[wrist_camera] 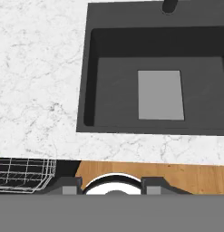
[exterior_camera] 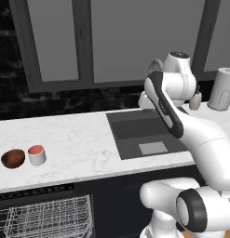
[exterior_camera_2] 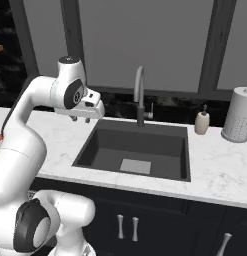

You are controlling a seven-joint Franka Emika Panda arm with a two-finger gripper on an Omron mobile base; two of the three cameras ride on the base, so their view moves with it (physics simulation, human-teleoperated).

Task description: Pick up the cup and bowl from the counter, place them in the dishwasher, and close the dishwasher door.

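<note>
No brand, label or writing can be read on anything in these pictures.

In the left base view the cup [exterior_camera: 37, 155] and the bowl [exterior_camera: 13, 158] sit side by side at the left edge of the frame, on the white marble worktop [exterior_camera: 74, 139] — the bowl to the left, the cup just beside it, both upright. Directly below them, in the lower left corner, the dishwasher [exterior_camera: 39, 211] stands open with its white wire rack [exterior_camera: 46, 218] showing; the rack also shows in the lower left of the hand view. The dishwasher door itself cannot be made out.

The hand [exterior_camera_2: 81, 119] hangs in the upper left of the right base view, above the worktop just left of the sink [exterior_camera_2: 137, 147], well apart from the cup and bowl. It holds nothing. In the hand view its two dark fingertips [wrist_camera: 70, 185] stand apart at the bottom edge, so the jaws are partly spread, over the worktop edge and the wooden floor [wrist_camera: 177, 174].

Around it: a curved faucet [exterior_camera_2: 139, 95] rises behind the sink at centre frame, a small soap bottle [exterior_camera_2: 202, 122] stands to its right, and a tall grey perforated canister [exterior_camera_2: 239, 115] sits at the right edge. Dark cabinets with silver handles [exterior_camera_2: 127, 227] run along the bottom. The robot's own white arm covers much of the right side of the left base view, hiding part of the sink.
</note>
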